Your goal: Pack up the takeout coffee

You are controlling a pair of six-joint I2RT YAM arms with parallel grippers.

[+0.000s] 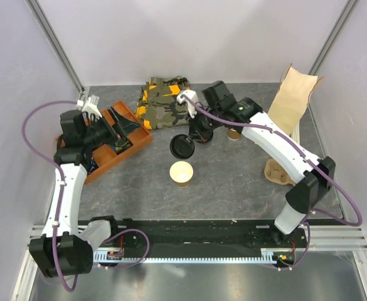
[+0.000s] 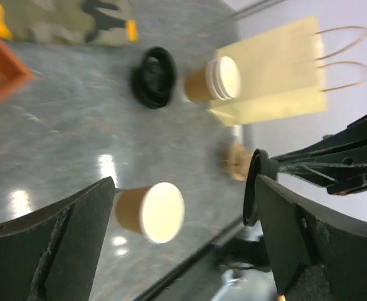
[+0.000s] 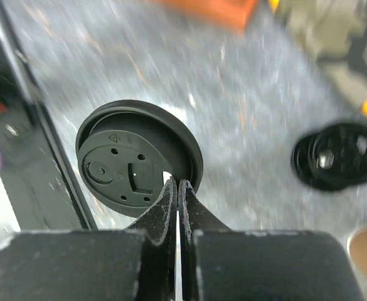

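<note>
Your right gripper (image 3: 177, 185) is clamped shut on the rim of a black lid (image 3: 130, 166), holding it off the table. The takeout coffee is not assembled: its brown paper cup (image 1: 181, 174) stands upright and uncovered near the middle of the grey table. In the overhead view the held lid sits at 12 o'clock from the cup, close to it but not on it.

Your left gripper (image 2: 184, 180) hangs with its fingers spread wide and nothing between them. It is over the orange tray (image 1: 120, 158) at 9 o'clock on the table, well apart from the cup.

More black lids (image 3: 340, 157) rest on the table just beside the right gripper. A stack of paper cups (image 2: 214, 79) stands at 2 o'clock from the open cup. A tan paper bag (image 1: 293, 100) is propped up in the 2 o'clock corner. A cardboard cup carrier (image 1: 276, 170) lies at 3 o'clock. A camouflage cloth (image 1: 164, 103) lies at 12 o'clock.
</note>
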